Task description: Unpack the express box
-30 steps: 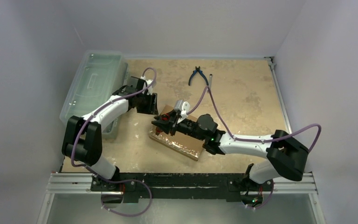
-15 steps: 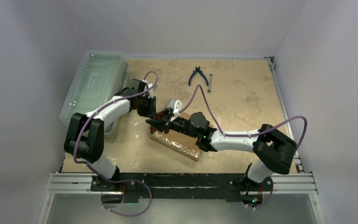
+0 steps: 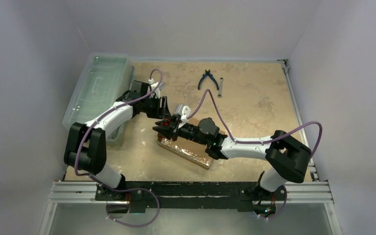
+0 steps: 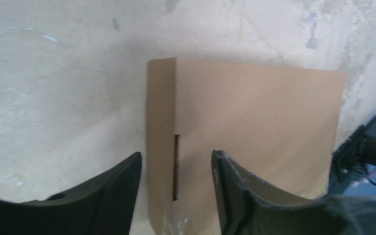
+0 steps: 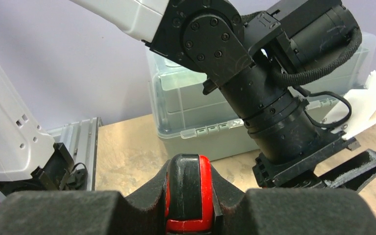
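1. Near the middle of the table (image 3: 254,107), the express box (image 3: 192,150) lay flat and skewed. One end pointed far-left and the other near-right, and shiny tape ran along its near long edge.
2. Over the box's far-left end hung the right gripper (image 3: 163,127), its arm stretched across the lid. Its wrist view showed the pads closed on a red-and-black object (image 5: 188,196) — what kind of tool it was could not be told.
3. The left gripper (image 3: 160,108) stood just beyond that same end, close to the right one. In its wrist view the two fingers (image 4: 112,196) were about half open. The brown box lay beneath them, with a folded edge and a narrow slot showing in the gap. Whether the fingers touched the cardboard could not be told.
4. The clear plastic bin (image 3: 100,81) sat at the table's far-left side with its lid on, well apart from the box.
5. Blue-handled pliers (image 3: 206,78) lay at the far side, with a small grey metal piece (image 3: 220,89) just beside them.
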